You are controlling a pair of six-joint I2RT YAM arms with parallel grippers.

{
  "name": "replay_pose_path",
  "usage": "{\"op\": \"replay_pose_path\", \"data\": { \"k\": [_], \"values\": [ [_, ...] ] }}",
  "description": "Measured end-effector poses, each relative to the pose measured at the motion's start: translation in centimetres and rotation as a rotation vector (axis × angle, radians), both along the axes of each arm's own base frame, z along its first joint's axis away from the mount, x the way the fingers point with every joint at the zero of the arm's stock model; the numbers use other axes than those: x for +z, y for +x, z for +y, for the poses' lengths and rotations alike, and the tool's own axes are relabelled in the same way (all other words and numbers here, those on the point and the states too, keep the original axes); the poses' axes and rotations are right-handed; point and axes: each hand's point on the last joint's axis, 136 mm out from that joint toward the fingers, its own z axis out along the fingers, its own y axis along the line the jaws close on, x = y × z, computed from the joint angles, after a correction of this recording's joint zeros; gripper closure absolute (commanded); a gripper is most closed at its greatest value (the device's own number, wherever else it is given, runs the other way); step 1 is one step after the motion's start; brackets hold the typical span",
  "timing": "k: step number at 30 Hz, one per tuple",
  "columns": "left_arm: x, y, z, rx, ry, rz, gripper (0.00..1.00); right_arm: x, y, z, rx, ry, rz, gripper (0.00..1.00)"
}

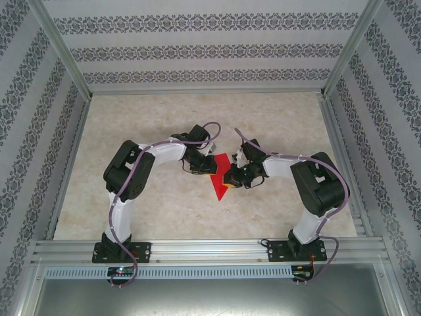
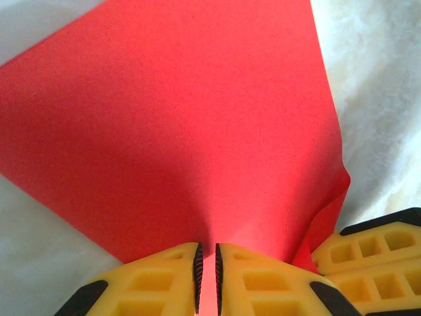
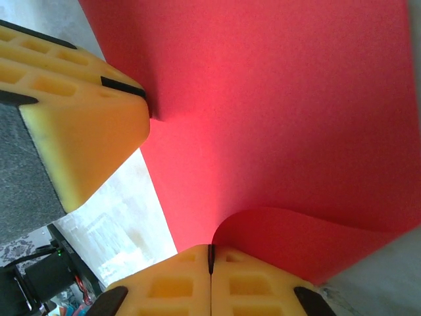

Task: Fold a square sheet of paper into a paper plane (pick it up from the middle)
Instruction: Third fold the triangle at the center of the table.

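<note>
From above, the red paper sheet [image 1: 219, 172] lies near the middle of the marbled table [image 1: 164, 210] as a narrow triangle with its point toward the arm bases, and the two grippers meet over its upper part. The left gripper [image 1: 204, 164] is on its left edge and the right gripper [image 1: 231, 176] on its right edge. The left arm [image 1: 125, 174] rises from its base, bends at a high elbow and reaches rightward. The right arm [image 1: 316, 184] mirrors it, its forearm slanting leftward to the paper. The overhead view is too small to show how the fingers stand, but the wrist cameras show it. In the left wrist view the yellow fingers [image 2: 263, 286] are drawn nearly together with a thin strip of red showing through the slit between them. The sheet spreads flat away from them, and the other gripper's yellow tip is just beside its crumpled right corner. In the right wrist view the fingers are pressed flush together, and a curled lip of the paper rises into their seam, so they are clamped on that edge. The left gripper's finger touches the sheet's far side at upper left.
</note>
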Motion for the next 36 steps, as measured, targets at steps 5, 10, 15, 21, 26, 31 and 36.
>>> {"op": "replay_pose_path", "data": {
  "k": [5, 10, 15, 21, 26, 31, 36],
  "values": [
    [0.0, 0.0, 0.0, 0.000, -0.003, 0.003, 0.82, 0.1, 0.2, 0.1, -0.003, 0.004, -0.004, 0.94],
    [0.0, 0.0, 0.0, 0.000, -0.005, 0.004, 0.82, 0.6, 0.3, 0.8, 0.012, 0.013, -0.021, 0.94],
    [0.0, 0.0, 0.0, 0.000, -0.005, 0.004, 0.82, 0.9, 0.5, 1.3, 0.021, 0.017, -0.030, 0.94],
    [0.0, -0.1, 0.0, -0.001, -0.006, 0.005, 0.82, 0.4, 0.6, 1.2, 0.020, 0.009, -0.020, 0.94],
    [0.0, -0.1, 0.0, -0.001, -0.007, 0.006, 0.82, 0.3, 0.8, 1.4, 0.021, 0.002, -0.024, 0.94],
    [0.0, -0.1, 0.0, -0.002, -0.007, 0.006, 0.82, 0.2, 1.1, 1.5, 0.019, -0.004, -0.028, 0.94],
    [0.0, -0.1, 0.0, -0.002, -0.009, 0.006, 0.82, -0.2, 1.0, 1.5, 0.019, -0.018, -0.019, 0.93]
  ]
}}
